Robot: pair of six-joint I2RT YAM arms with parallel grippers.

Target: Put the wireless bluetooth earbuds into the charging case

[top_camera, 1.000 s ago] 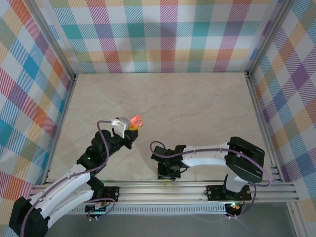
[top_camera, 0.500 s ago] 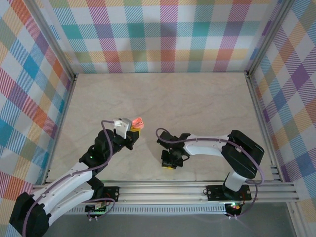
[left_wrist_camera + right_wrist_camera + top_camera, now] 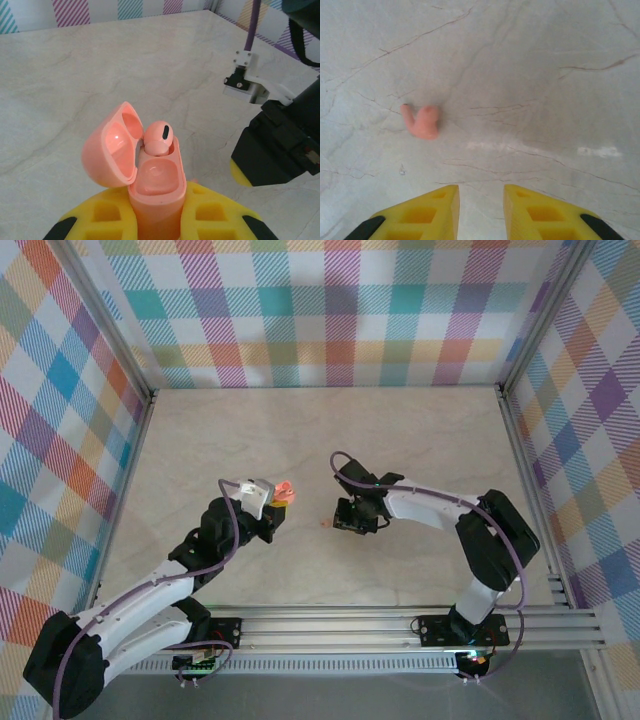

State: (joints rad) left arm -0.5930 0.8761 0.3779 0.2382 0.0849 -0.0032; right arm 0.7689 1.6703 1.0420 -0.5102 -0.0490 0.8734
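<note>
Right gripper (image 3: 480,200) advanced, loose earbud (image 3: 422,122) ahead

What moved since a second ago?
The right arm swung from the near edge out to mid-table; its open jaws now hang by a loose earbud. The left arm barely shifted, jaws still shut on the open case with one seated earbud.

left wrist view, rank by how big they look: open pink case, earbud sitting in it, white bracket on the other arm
1. open pinkish-orange plastic charging case
2. white metal bracket on the other arm, farther off, so its real size is unsure
3. small pinkish-orange plastic earbud seated in the case
</note>
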